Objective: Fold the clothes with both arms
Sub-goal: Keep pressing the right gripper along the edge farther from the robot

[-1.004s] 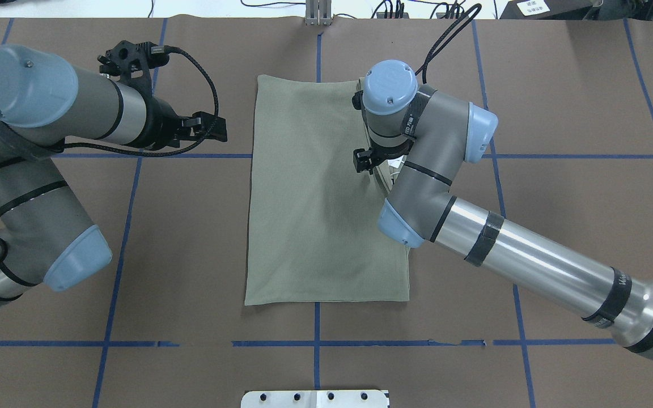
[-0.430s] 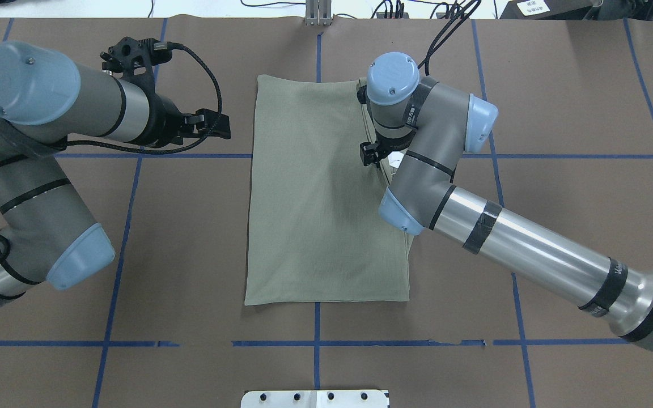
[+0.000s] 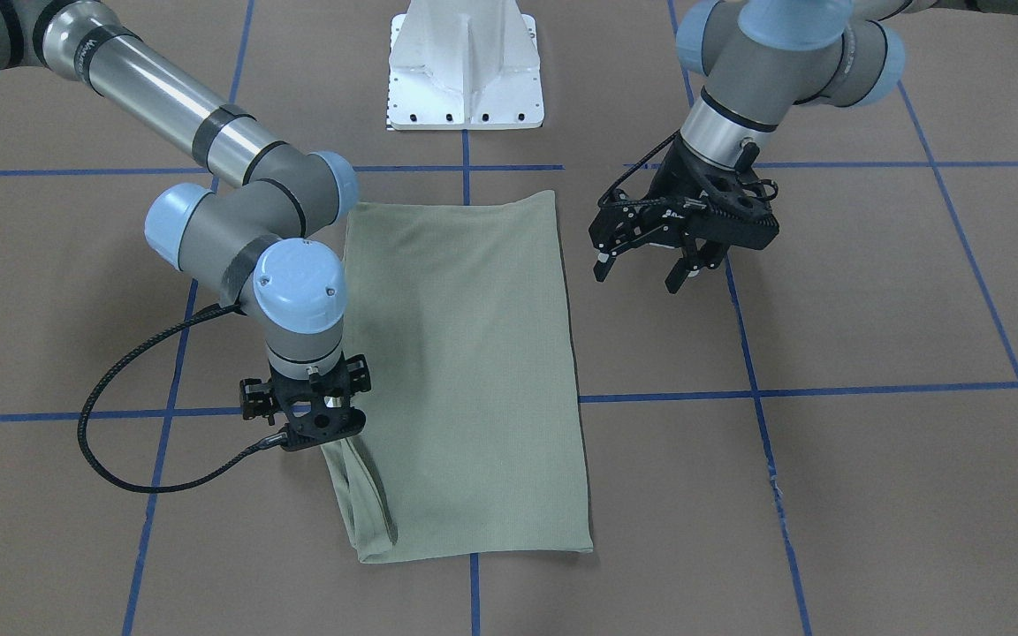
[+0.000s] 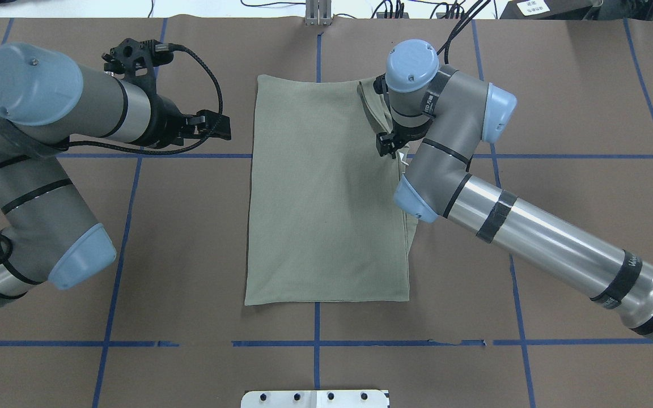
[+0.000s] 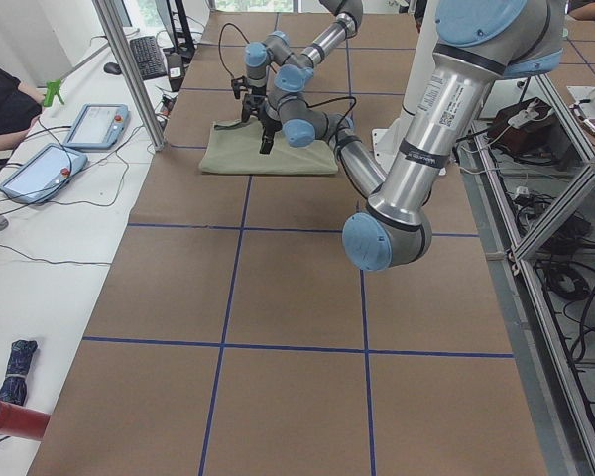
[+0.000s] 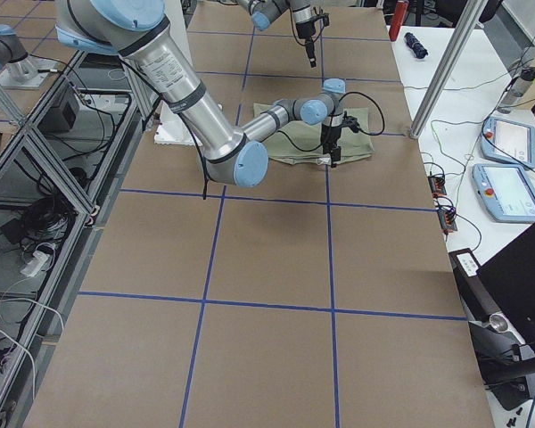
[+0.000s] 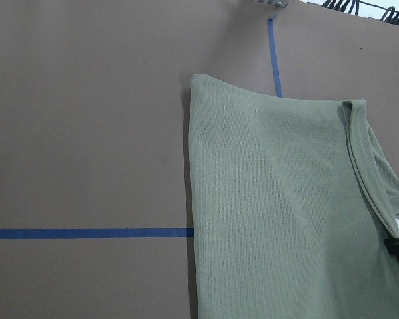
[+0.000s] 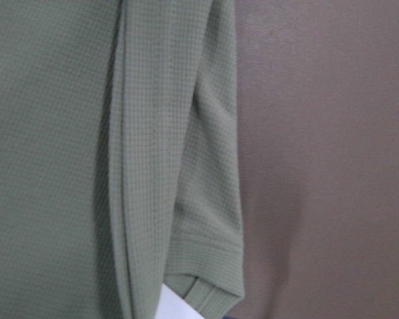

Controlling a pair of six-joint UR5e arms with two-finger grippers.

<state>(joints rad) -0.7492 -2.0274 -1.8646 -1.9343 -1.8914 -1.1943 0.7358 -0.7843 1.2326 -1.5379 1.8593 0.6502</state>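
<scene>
Green shirt lay folded into a long rectangle mid-table. Right gripper sat at its loose right edge, jaws hidden, grip couldn't be told. A weak pinch could drop layers and undo the fold. Left gripper hung spread, off the cloth.

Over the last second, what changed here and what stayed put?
The right pincer slid outward and away from the robot along the right edge of the shirt, tugging the edge layers slightly outward; its jaws are hidden, so its grip can't be told. The left pincer stayed open beside the shirt, whose main panel did not shift.
</scene>
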